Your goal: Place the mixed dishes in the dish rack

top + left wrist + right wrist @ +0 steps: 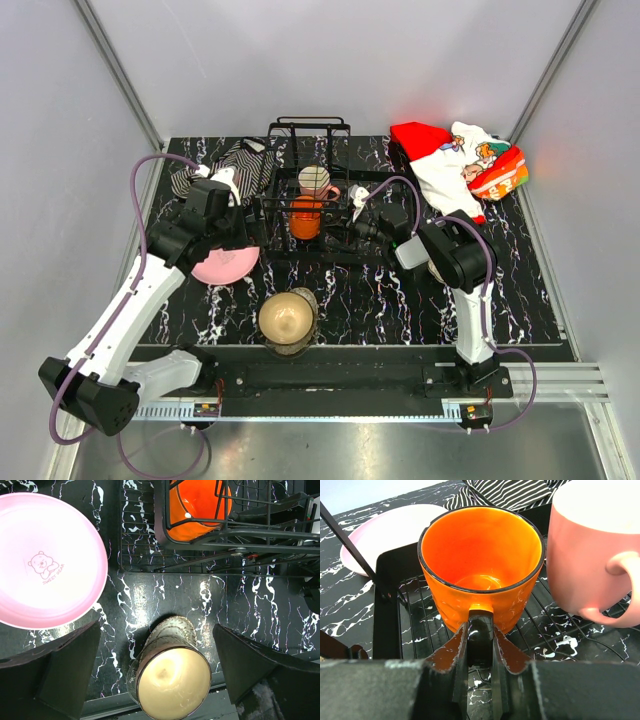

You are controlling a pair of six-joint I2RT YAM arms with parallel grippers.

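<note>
The black wire dish rack [308, 150] stands at the back middle. In it stand the small orange cup [305, 217] and the cream-pink mug [316, 182]. My right gripper [342, 226] is shut on the orange cup's black handle [481, 635]; the cup [480, 560] sits over the rack's wire floor, next to the mug [590, 555]. My left gripper [232, 240] is open and empty, held above the pink plate [225, 266]. The brownish bowl [172, 677] shows between its fingers [50, 675], well below them. The pink plate [47, 560] lies left of it.
A striped black-white cloth [225, 165] lies at the back left, beside the rack. A red-white printed cloth [455, 165] lies at the back right. The brownish bowl [288, 318] stands near the table's front edge. Grey walls close in the sides and back.
</note>
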